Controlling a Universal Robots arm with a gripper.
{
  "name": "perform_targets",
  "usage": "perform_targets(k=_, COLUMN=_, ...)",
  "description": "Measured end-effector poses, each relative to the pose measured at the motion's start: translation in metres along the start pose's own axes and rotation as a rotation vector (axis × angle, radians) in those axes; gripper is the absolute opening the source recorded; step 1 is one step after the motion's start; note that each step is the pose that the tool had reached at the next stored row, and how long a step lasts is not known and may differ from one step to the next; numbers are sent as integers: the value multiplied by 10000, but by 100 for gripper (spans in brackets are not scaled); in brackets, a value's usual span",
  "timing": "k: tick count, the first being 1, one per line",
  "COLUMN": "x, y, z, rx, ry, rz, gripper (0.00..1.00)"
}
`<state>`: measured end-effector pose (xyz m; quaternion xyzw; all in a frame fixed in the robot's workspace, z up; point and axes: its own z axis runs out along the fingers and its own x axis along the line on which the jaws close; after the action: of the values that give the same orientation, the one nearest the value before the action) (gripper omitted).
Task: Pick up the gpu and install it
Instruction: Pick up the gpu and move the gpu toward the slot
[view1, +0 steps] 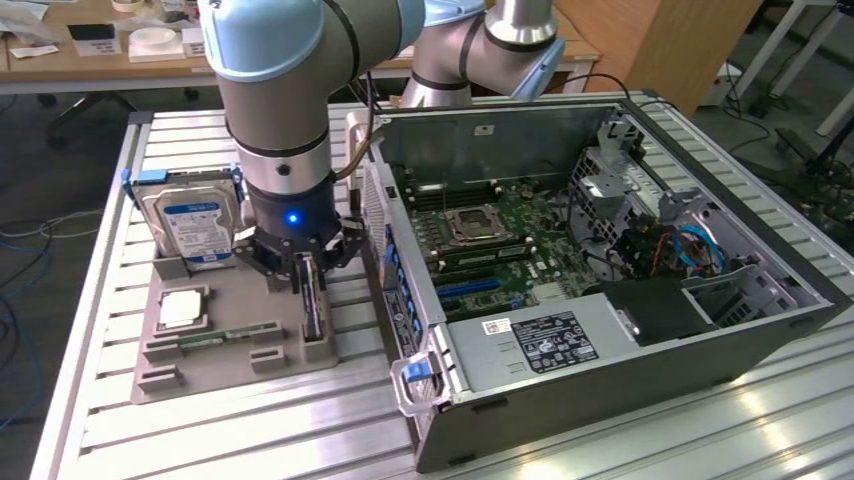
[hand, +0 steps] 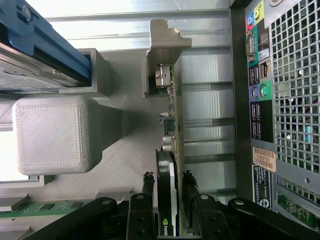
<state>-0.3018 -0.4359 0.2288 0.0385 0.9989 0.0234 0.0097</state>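
Straddling the upright gpu in its grey holder on the tabletop — jaws just closed in on either side.

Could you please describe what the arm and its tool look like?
The arm is a thick silver-grey tube with pale blue joint caps, a black band and a small blue light near the wrist. The tool is black, with bolted link fingers.
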Motion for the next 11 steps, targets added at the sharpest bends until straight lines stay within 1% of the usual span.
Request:
perform_targets(k=8, x=0, y=0, z=0, rx=0, ry=0, rz=0, gripper=36)
perform_targets(k=9, x=0, y=0, z=0, rx=-1, ry=1, rz=0, gripper=35)
perform_targets(k=10, x=0, y=0, z=0, rx=1, ry=1, rz=-1, gripper=29)
perform_targets(k=11, x=0, y=0, z=0, rx=1, ry=0, rz=0, gripper=29)
